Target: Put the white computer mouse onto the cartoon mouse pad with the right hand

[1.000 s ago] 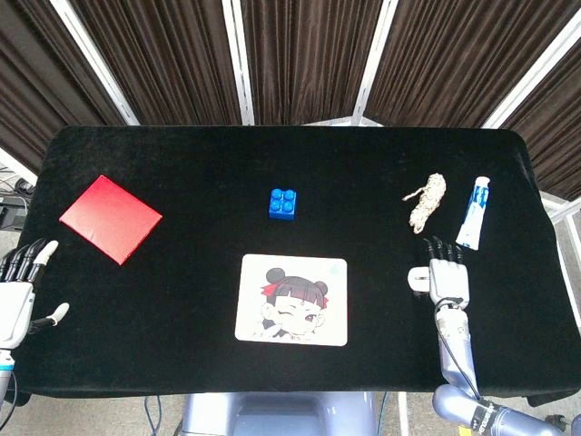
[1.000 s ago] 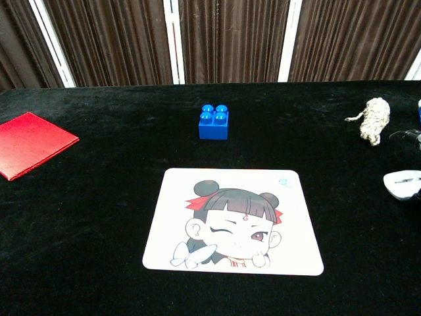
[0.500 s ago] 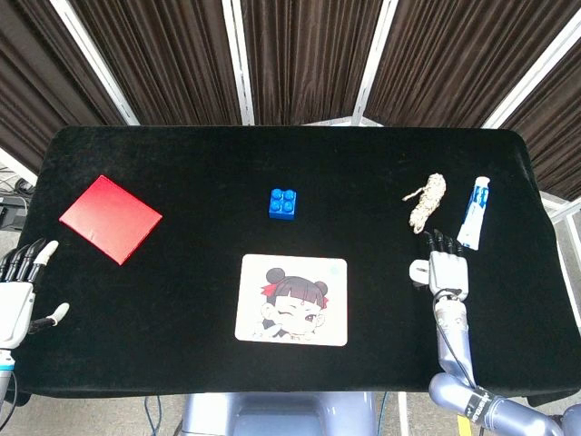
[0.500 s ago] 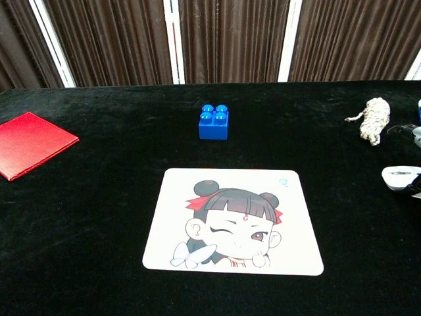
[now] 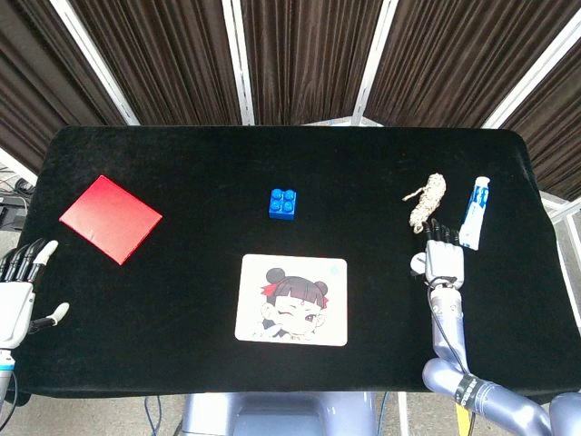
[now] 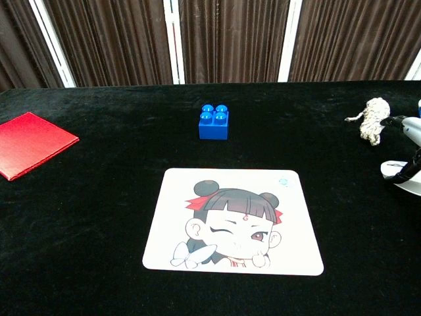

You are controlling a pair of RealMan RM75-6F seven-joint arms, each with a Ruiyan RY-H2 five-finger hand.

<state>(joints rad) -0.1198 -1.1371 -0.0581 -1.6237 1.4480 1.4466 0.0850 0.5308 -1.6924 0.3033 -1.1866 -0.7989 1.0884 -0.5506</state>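
Observation:
The cartoon mouse pad [image 5: 292,300] [image 6: 233,220] lies flat near the table's front middle. The white computer mouse [image 5: 417,263] [image 6: 392,168] is to its right, and only its left edge shows from under my right hand [image 5: 444,259] [image 6: 411,161]. That hand lies over the mouse and grips it, fingers pointing to the far side. Hand and mouse are well apart from the pad. My left hand [image 5: 20,292] hangs at the table's front left corner with its fingers spread and nothing in them; it is absent from the chest view.
A blue toy brick [image 5: 283,203] [image 6: 214,122] stands behind the pad. A red square pad [image 5: 110,218] [image 6: 29,143] lies at the left. A coil of rope [image 5: 427,200] [image 6: 375,120] and a white-blue tube [image 5: 474,212] lie just beyond the right hand.
My right hand has moved a little toward the far side, and the white mouse has gone with it. The left hand has stayed still.

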